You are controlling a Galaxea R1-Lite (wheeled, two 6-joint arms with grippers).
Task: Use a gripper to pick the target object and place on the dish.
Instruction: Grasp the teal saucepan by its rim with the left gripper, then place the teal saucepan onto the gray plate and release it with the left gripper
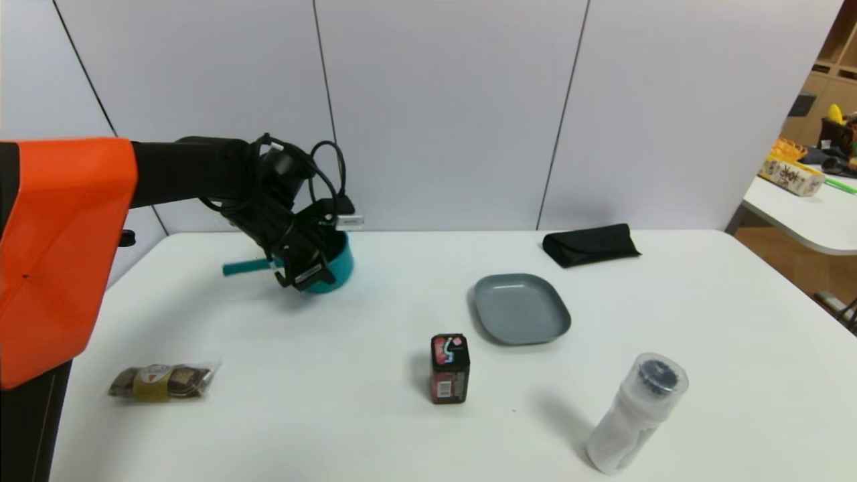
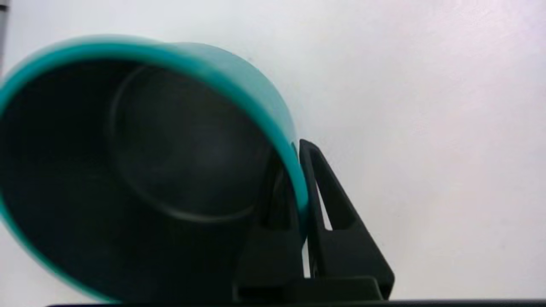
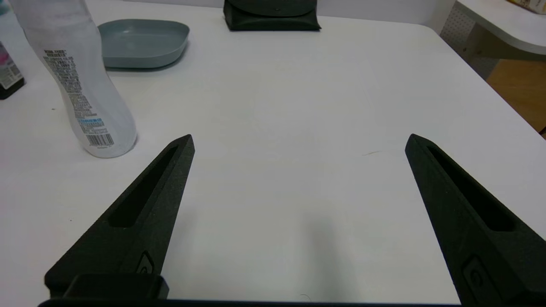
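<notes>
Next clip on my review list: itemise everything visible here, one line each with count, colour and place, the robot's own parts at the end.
Small teal saucepan with dark inside: one, teal, far left of the white table, rim clamped in the left pincer.
Flat grey-blue rounded-square plate: one, grey-blue, table centre-right, nothing on it.
Black folded pouch: one, black, behind the plate near the wall.
Black-and-red box: one, upright, in front of the plate.
Translucent bottle: one, whitish, near right.
Clear-wrapped brown snack packet: one, near left.
Left pincer: one, black, shut on the saucepan's rim.
Right pincer: one, black, open over bare table beside the bottle.
</notes>
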